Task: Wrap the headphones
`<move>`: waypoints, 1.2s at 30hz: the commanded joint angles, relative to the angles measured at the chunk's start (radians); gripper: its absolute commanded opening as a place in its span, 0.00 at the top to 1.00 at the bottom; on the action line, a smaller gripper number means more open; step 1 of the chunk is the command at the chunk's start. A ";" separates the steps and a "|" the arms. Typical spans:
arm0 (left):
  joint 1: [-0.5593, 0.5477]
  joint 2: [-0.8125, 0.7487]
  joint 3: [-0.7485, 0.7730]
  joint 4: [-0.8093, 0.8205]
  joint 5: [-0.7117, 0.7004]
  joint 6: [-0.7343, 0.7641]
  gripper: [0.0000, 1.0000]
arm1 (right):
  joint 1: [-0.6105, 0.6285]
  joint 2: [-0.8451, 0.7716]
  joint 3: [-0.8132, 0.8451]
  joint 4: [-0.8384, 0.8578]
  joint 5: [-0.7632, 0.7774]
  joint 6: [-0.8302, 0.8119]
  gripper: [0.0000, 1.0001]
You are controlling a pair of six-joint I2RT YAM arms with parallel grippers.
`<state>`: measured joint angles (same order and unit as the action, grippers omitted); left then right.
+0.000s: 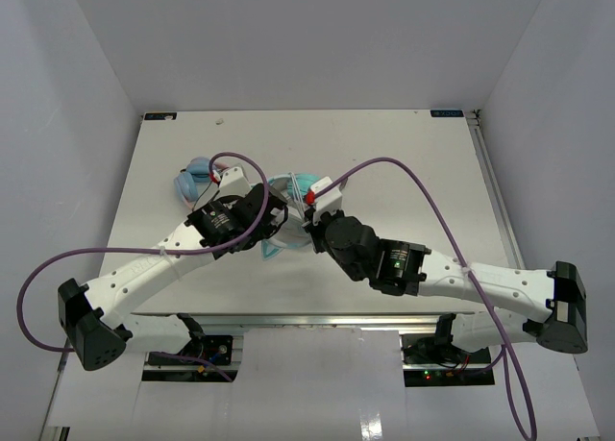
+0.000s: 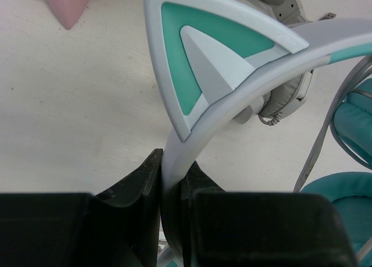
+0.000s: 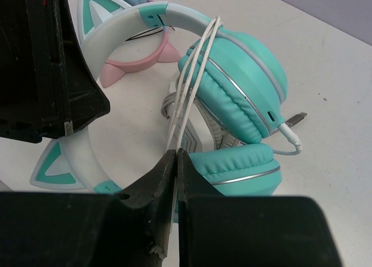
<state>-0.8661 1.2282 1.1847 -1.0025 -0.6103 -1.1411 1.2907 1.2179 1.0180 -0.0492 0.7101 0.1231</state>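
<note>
The teal headphones (image 1: pixel 293 186) are held up above mid-table between my two grippers. My left gripper (image 2: pixel 172 177) is shut on their pale headband (image 2: pixel 232 98), just below a cat-ear point (image 2: pixel 197 57). My right gripper (image 3: pixel 176 156) is shut on the thin whitish cable (image 3: pixel 192 75), which runs up in several strands over the headband beside the turquoise ear cups (image 3: pixel 238 86). The cable's plug end (image 3: pixel 289 134) enters the upper ear cup. In the top view the grippers (image 1: pixel 306 215) hide most of the headband.
Light-blue-and-pink headphones (image 1: pixel 197 182) lie at the left behind my left arm; their pink cat ears show in the right wrist view (image 3: pixel 139 66). Larger grey-white headphones (image 2: pixel 285 98) lie under the teal pair. Purple arm cables (image 1: pixel 423 196) loop above the table.
</note>
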 commanded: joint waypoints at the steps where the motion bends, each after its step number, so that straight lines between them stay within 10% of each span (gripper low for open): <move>1: 0.004 -0.027 0.021 0.128 -0.011 -0.027 1.00 | 0.012 -0.022 0.016 0.000 0.013 0.004 0.89; 26: 0.005 -0.008 0.014 0.142 -0.021 -0.012 1.00 | 0.013 -0.150 0.029 -0.055 0.071 0.005 0.77; 36: 0.001 0.086 0.034 0.388 0.106 0.209 1.00 | 0.013 -0.307 0.037 -0.314 0.209 0.118 0.73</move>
<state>-0.8650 1.2816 1.1847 -0.8092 -0.5717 -1.0285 1.2984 0.9953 1.0191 -0.2458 0.8084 0.1700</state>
